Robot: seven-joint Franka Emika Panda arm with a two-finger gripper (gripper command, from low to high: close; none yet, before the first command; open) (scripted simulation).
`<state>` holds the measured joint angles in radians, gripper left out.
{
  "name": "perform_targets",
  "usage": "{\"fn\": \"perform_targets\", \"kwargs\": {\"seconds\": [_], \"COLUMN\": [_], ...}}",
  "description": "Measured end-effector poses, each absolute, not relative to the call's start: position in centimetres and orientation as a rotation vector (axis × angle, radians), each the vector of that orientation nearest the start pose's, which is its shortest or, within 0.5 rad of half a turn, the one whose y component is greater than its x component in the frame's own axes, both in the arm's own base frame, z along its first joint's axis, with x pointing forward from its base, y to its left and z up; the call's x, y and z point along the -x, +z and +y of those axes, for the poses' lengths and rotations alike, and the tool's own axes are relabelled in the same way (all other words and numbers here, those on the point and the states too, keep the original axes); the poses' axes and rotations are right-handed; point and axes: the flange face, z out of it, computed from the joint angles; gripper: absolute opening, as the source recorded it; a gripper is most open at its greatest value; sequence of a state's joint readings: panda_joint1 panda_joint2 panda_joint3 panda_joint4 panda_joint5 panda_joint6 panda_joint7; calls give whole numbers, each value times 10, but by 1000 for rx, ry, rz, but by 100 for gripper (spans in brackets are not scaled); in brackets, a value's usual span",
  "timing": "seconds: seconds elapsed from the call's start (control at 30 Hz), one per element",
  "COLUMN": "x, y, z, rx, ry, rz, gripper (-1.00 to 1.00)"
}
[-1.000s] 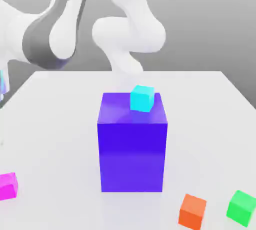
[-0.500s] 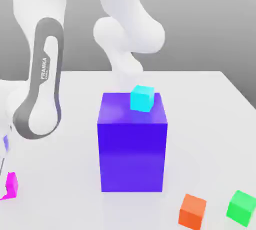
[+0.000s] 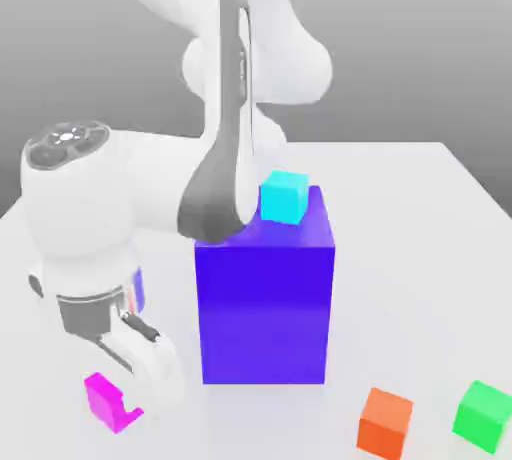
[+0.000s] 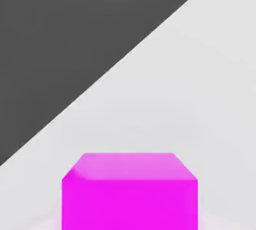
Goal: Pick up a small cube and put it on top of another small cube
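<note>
A robot gripper [image 3: 135, 403] grips a magenta cube [image 3: 108, 404], fingers closed on its sides, over the worktop [image 3: 400, 278] near its front-left corner.

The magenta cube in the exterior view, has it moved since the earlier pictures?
Yes, the magenta cube has moved toward the exterior view's right, closer to the big blue-violet block.
</note>
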<state>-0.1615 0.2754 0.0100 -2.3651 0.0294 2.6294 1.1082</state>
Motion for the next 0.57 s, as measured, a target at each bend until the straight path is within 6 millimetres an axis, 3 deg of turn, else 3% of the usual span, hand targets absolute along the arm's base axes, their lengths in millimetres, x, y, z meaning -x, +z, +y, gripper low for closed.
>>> {"fn": "perform_targets", "kwargs": {"seconds": [0.13,0.3,0.37,0.43,0.47,0.57], "x": [-509,-488,-476,-462,-457,-457], "y": [218,229,223,195,185,185], "z": [23,148,198,248,262,262], "rx": [2750,2980,3046,3098,3108,3108], "ry": [27,18,11,4,2,2], "rz": [1498,972,748,517,453,453], "gripper": [-100,-100,-100,-100,100,100]}}
